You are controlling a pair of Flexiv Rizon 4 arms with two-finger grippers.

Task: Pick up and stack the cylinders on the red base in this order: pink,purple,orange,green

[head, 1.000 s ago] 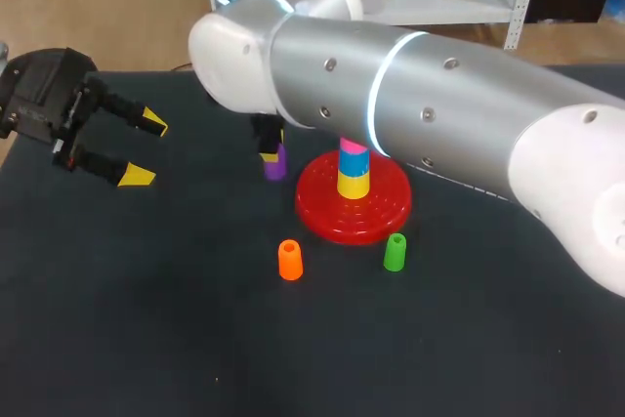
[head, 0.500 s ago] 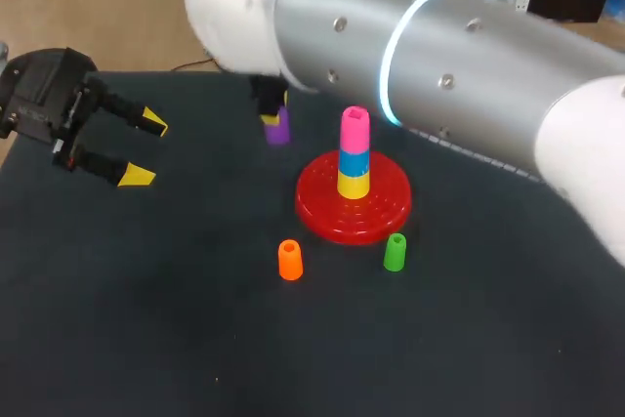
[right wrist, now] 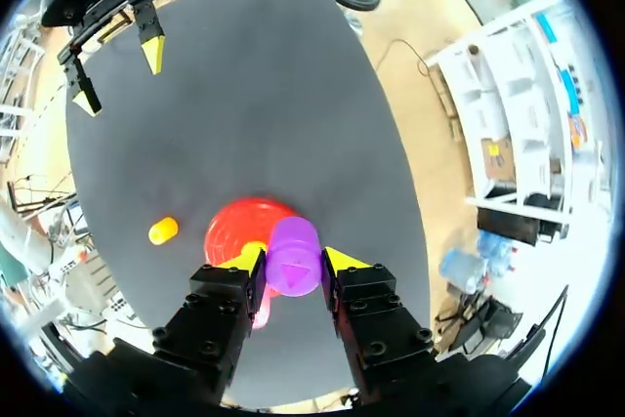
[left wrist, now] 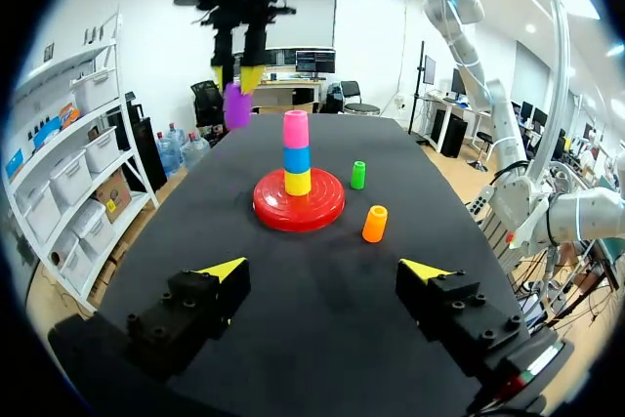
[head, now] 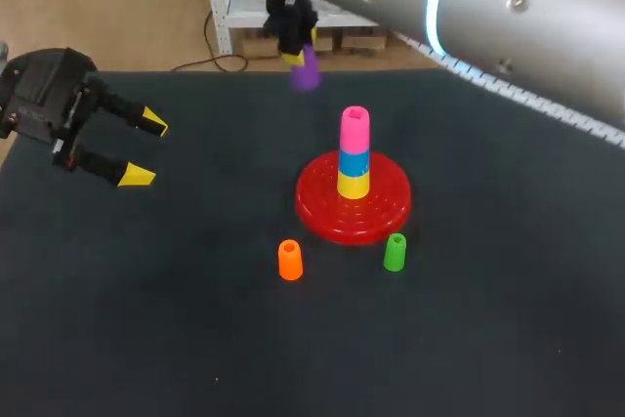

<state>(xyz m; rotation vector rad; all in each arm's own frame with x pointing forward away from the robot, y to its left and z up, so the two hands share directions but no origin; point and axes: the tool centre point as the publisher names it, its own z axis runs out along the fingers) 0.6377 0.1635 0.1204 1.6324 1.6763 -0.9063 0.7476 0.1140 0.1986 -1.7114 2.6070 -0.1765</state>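
Right gripper (right wrist: 293,263) clamped on purple cylinder (head: 307,73), held clear of worktop (head: 146,319); red base (right wrist: 234,229) lies beneath it. Left gripper (head: 145,150) fingers apart, well away from base.

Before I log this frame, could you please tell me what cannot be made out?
Right wrist view: the green cylinder and the stacked pink cylinder, largely behind the right gripper and the purple cylinder it holds.
Head view: the far right corner of the table, covered by the right arm.
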